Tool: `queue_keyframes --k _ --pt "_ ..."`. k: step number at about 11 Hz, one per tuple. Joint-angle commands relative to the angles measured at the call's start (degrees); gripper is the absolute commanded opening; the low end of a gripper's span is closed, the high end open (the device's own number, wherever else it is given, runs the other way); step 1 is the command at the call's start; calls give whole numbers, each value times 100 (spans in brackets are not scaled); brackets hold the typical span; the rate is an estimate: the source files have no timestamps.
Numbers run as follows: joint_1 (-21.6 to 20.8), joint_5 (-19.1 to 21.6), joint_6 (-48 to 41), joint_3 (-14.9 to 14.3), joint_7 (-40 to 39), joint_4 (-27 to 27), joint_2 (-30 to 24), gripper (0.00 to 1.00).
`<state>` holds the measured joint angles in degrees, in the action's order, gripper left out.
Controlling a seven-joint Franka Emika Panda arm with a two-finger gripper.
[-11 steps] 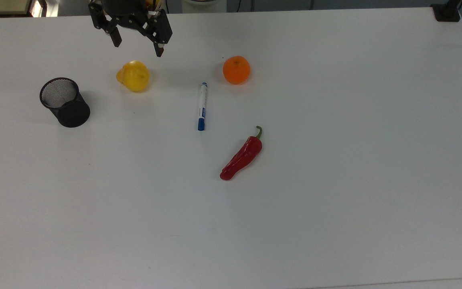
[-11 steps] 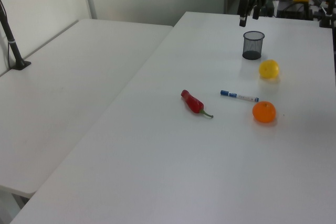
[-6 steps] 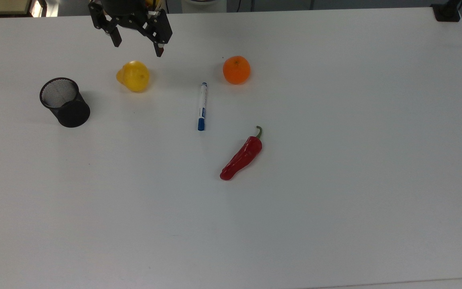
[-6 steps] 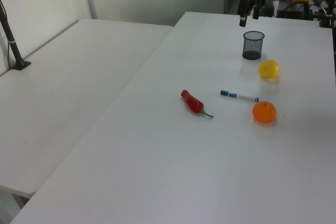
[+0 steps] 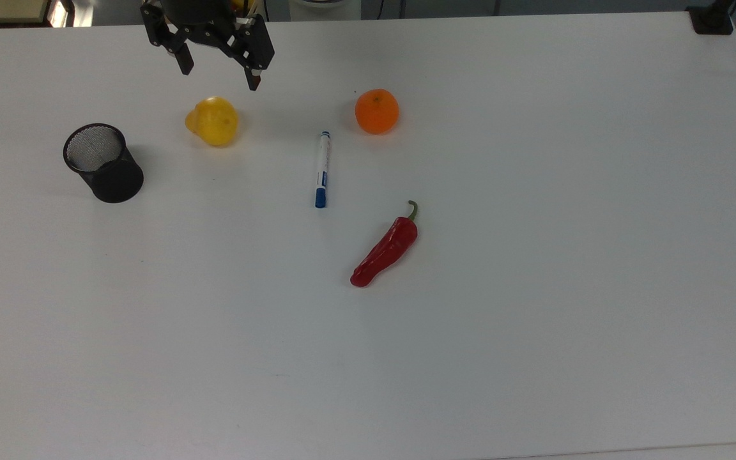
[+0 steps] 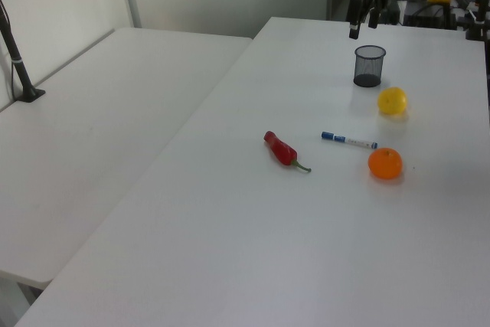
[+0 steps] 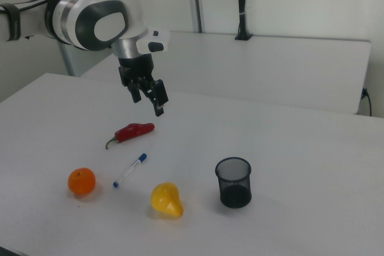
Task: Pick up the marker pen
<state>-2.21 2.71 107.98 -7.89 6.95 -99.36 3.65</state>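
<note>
One slim white-barrelled marker pen with blue cap (image 5: 322,169), flat on the white table (image 5: 534,287), between the yellow pear-shaped fruit (image 5: 213,121) and the round orange (image 5: 377,111), with the glossy red chilli (image 5: 386,249) below it in the top view. Black two-finger claw (image 5: 218,67) raised above the table near the top view's upper edge, released, prongs spread apart, grasping nothing. Pen well apart from the claw, toward the top view's lower right; in the right view, below and slightly left of the claw (image 7: 151,100), pen (image 7: 130,170) flat on the surface. Long axis nearly vertical in the top view, blue cap at the lower end. Claw opening roughly along the top view's left-right line, hence about crosswise to the barrel; probably little wrist turn needed. Black mesh cup (image 5: 102,162) off to the top view's left, clear of the likely path. Compared with half a second earlier and a second earlier: no visible change in claw or objects.
</note>
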Motion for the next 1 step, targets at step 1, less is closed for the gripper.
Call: queue_keyframes --k 1 --pt "28 -122 -75 6 -27 -136 -162 100"
